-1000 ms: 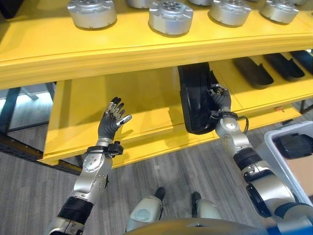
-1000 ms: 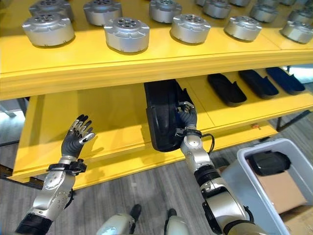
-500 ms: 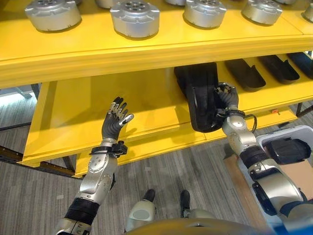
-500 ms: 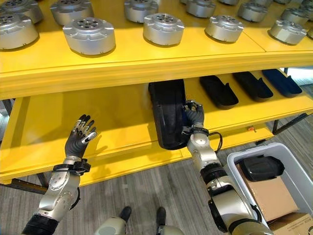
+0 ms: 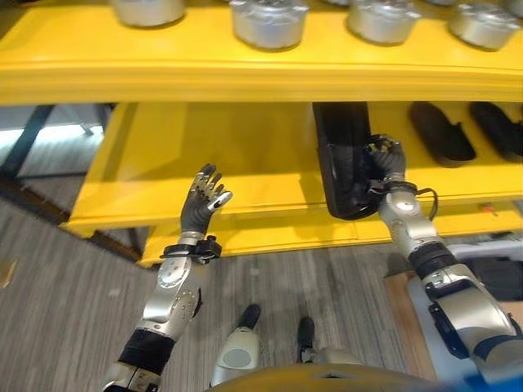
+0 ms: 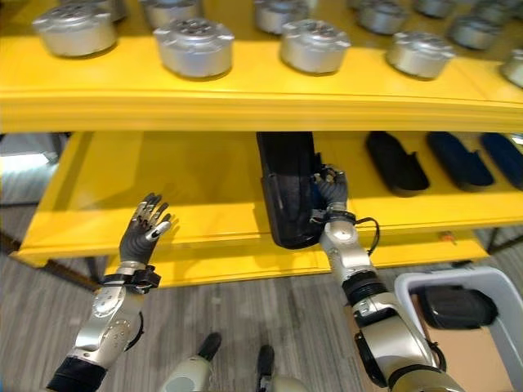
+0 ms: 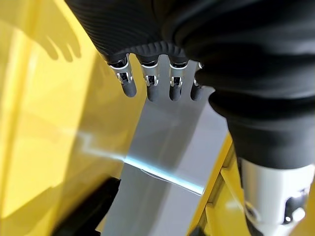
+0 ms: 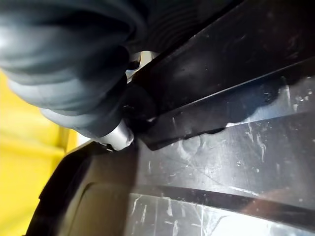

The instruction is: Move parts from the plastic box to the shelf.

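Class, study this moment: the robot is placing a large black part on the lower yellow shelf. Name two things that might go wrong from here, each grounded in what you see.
1. The black part is broad side up over the lower shelf front, held by the right hand; if let go, it may tip or slide off.
2. Pushed further in, it might knock the black tray lying beside it.

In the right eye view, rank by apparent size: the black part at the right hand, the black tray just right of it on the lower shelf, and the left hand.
Largest to smallest, as they look:
1. black part held broad side up, right hand curled on it
2. black tray
3. left hand, open; it looks close to the tray and is nearer the camera, so these two are unsure.
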